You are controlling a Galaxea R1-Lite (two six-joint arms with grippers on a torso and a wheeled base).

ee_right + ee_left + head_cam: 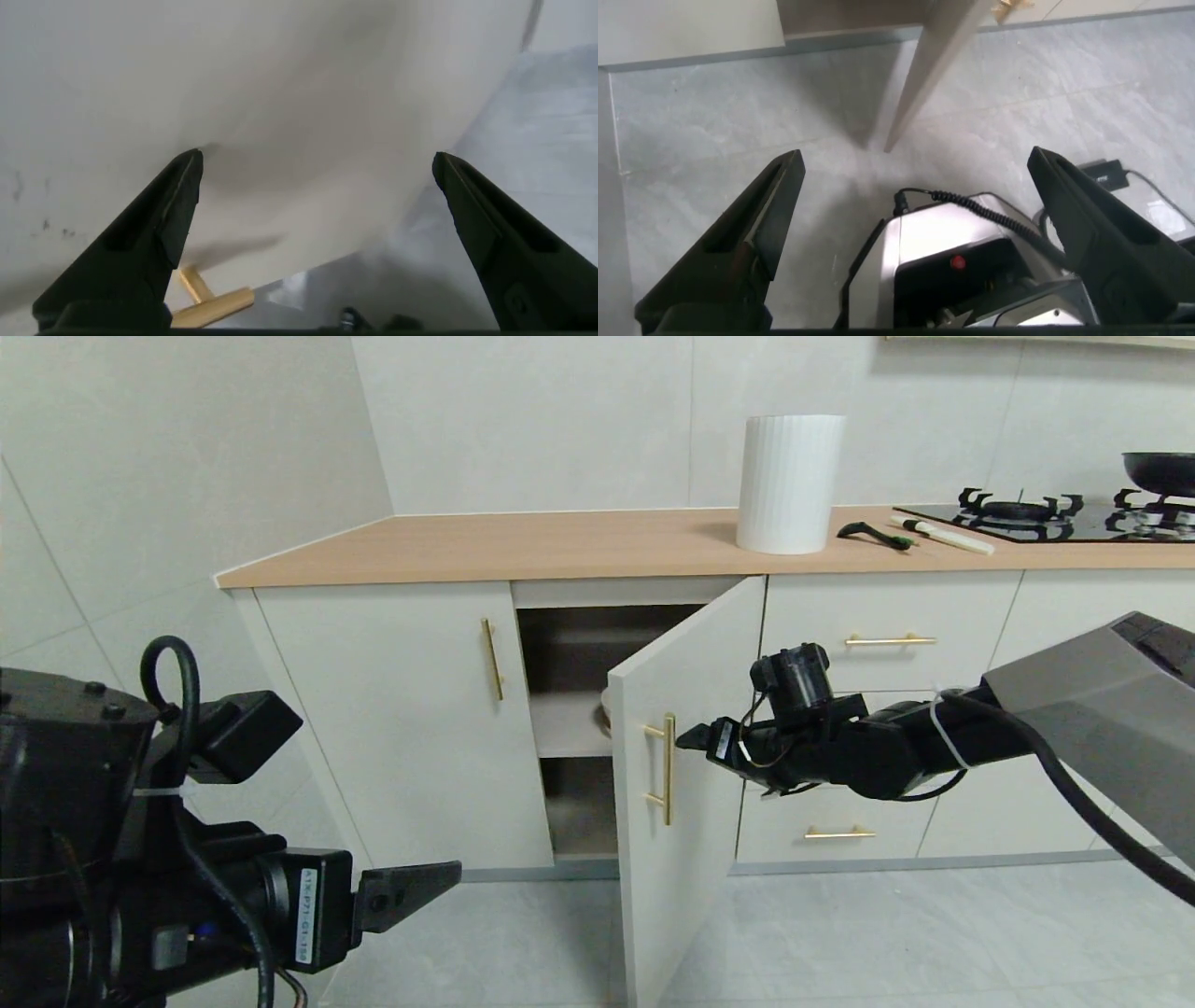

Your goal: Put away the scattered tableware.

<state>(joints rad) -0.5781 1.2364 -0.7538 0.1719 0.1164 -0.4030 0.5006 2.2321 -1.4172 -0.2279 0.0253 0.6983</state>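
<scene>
The cabinet door (681,784) stands partly swung out, probably so that tableware can go onto the shelf (568,723) behind it. The pale rim of a dish (605,714) shows on that shelf, just past the door's free edge.

The right gripper (695,737) sits on the outer face of the door, just beside its gold handle (663,768) at the level of the handle's upper end. In the right wrist view its fingers are spread wide with nothing between them, and the door's face lies close ahead. This looks like a position for pushing or catching the door, not for carrying anything.

The left gripper (420,887) hangs low, on the cabinet-opening side of the door and well apart from it. Its jaws are wide and empty above the floor (738,112), so it appears to be parked out of the way.

The scattered pieces, a black-and-green peeler (875,535) and a white-handled utensil (943,536), lie on the countertop (523,546). They are above the door and beyond its hinge side, next to a ribbed white canister (790,483) and well apart from both grippers.
</scene>
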